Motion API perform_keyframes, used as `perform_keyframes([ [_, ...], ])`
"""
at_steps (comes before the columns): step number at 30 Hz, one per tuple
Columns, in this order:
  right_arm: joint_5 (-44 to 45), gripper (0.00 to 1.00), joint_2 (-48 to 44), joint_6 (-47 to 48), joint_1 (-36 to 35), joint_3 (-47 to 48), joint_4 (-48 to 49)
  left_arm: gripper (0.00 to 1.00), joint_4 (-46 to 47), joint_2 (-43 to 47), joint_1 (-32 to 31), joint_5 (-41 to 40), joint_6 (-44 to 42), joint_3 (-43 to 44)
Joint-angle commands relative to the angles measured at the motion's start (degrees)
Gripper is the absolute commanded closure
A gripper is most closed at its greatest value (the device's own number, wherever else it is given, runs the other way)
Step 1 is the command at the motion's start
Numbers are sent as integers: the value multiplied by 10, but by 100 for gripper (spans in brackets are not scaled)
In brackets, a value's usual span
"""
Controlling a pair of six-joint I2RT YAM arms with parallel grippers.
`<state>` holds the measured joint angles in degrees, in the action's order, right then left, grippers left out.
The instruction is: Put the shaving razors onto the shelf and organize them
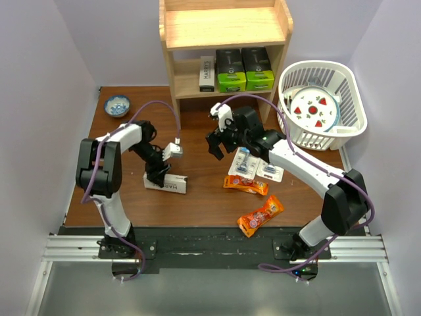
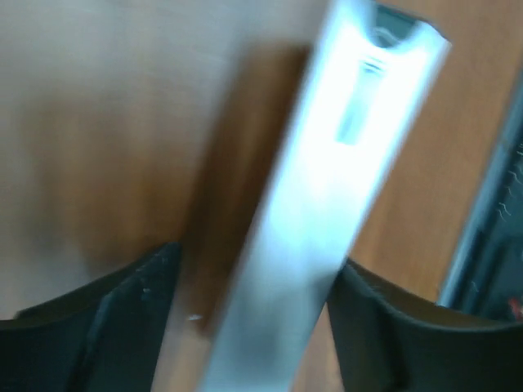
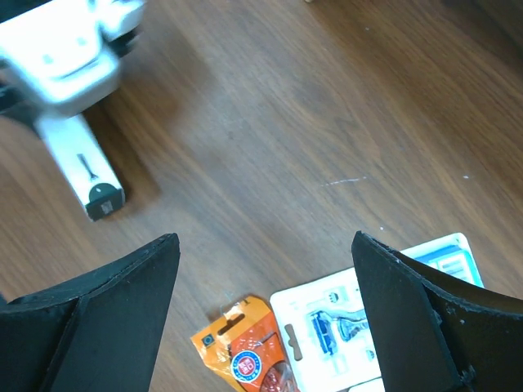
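"Brown table (image 1: 197,131) is seen, with the shelf (image 1: 223,26) at the far end. Where are the razors?"

"Two black boxes (image 1: 245,69) and a shelved box (image 1: 207,72) are stood on the lower board. One long box (image 1: 172,185) is laid on the table, on the left. Two cards (image 1: 245,162) are laid in the middle, with snack packets (image 1: 246,184) just beside them."

"Is the long box held?"

"It is seen between the fingers of the left gripper (image 1: 158,175). That picture is blurred, but the fingers are opening and the box is being let go. The right gripper (image 3: 265,238) is spread wide with nothing in it, above the table beside the cards."

"What could go wrong?"

"The long box could be tipped or dropped if it is lifted by a loose pinch near one end. A packet could be grabbed along with a card, since one packet seems to be touching a card."
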<state>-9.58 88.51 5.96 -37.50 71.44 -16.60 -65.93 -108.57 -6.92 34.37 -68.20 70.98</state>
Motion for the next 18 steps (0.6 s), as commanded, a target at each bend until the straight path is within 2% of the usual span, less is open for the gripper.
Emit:
perform_keyframes([
  [1,-29,10,-11,-7,1,4,23,21,211,80,5,-53,138,-16],
  [5,-58,10,-6,6,1,-1,38,18,262,127,5,-103,220,-13],
  [12,-109,10,39,19,-27,10,71,17,238,202,19,-113,294,-23],
  [15,-97,9,74,25,-73,27,84,16,227,227,30,-139,380,-27],
  [16,-94,9,85,21,-95,33,88,15,224,237,32,-162,437,-27],
  [18,-85,9,117,6,-114,48,100,9,220,245,45,-184,494,-24],
])
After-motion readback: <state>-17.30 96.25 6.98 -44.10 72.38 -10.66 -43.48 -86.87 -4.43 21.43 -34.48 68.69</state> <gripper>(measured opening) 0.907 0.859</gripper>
